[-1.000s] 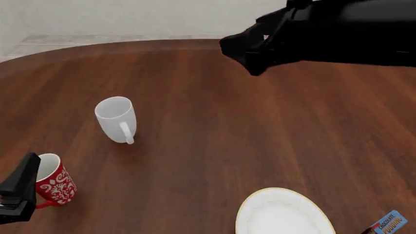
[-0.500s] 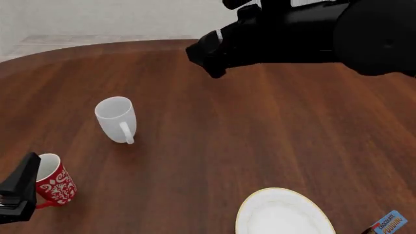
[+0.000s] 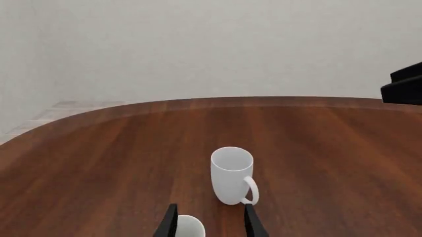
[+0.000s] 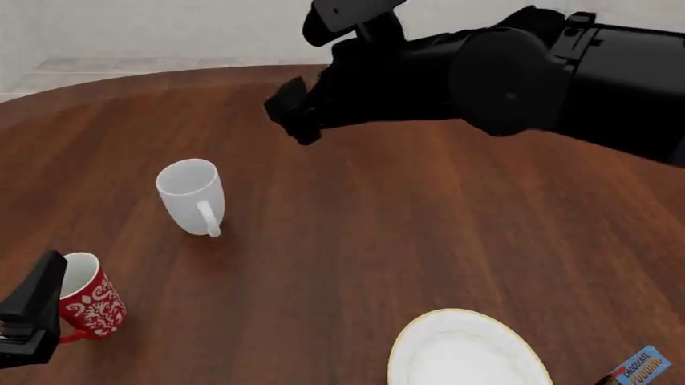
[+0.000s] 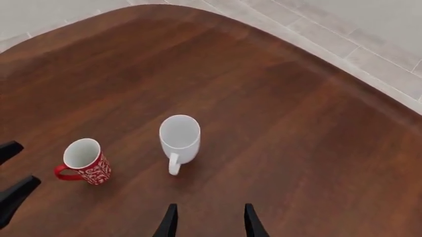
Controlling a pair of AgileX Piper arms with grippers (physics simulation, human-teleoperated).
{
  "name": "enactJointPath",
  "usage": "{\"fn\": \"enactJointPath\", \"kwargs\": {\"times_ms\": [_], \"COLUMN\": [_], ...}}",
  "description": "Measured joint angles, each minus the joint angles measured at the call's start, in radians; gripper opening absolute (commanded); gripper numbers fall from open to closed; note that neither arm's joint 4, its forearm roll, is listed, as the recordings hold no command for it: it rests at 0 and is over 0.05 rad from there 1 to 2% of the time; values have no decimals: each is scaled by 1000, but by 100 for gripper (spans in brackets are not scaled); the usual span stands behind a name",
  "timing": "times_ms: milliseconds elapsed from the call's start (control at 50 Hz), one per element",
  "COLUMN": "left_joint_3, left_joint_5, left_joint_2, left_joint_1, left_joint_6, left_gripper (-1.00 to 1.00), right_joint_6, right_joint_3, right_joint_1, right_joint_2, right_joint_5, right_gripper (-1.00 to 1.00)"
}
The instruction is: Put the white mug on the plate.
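Observation:
The white mug (image 4: 192, 196) stands upright on the left half of the wooden table, its handle turned toward the near edge; it also shows in both wrist views (image 3: 232, 175) (image 5: 179, 138). At the near edge, right of centre, lies the plate (image 4: 403, 343), gold-rimmed and partly cut off by the frame. My right gripper (image 4: 295, 114) hovers high above the table, beyond and to the right of the mug, open and empty (image 5: 209, 224). Down at the near left, my left gripper (image 4: 32, 317) is open (image 3: 209, 228) beside the red mug, holding nothing.
A red mug with a white floral pattern (image 4: 91, 301) stands at the near left, close against the left gripper's fingers (image 5: 17, 195). A blue pudding box (image 4: 640, 367) pokes in at the near right corner. The table's curved far edge (image 4: 160, 74) meets a tiled floor.
My right arm has swung leftward across the far side of the table, closer to the white mug. The left arm, both mugs and the plate have stayed put.

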Motion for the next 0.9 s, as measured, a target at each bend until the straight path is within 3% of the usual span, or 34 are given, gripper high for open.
{"fn": "enactJointPath", "kwargs": {"times_ms": [900], "left_joint_3": [0], "left_joint_5": [0], "left_joint_2": [0], "left_joint_1": [0], "left_joint_6": [0], "left_gripper": [100], "right_joint_6": [69], "right_joint_3": [-117], "right_joint_1": [43], "right_joint_2": [229], "right_joint_5": [-57], "right_gripper": [100]}}
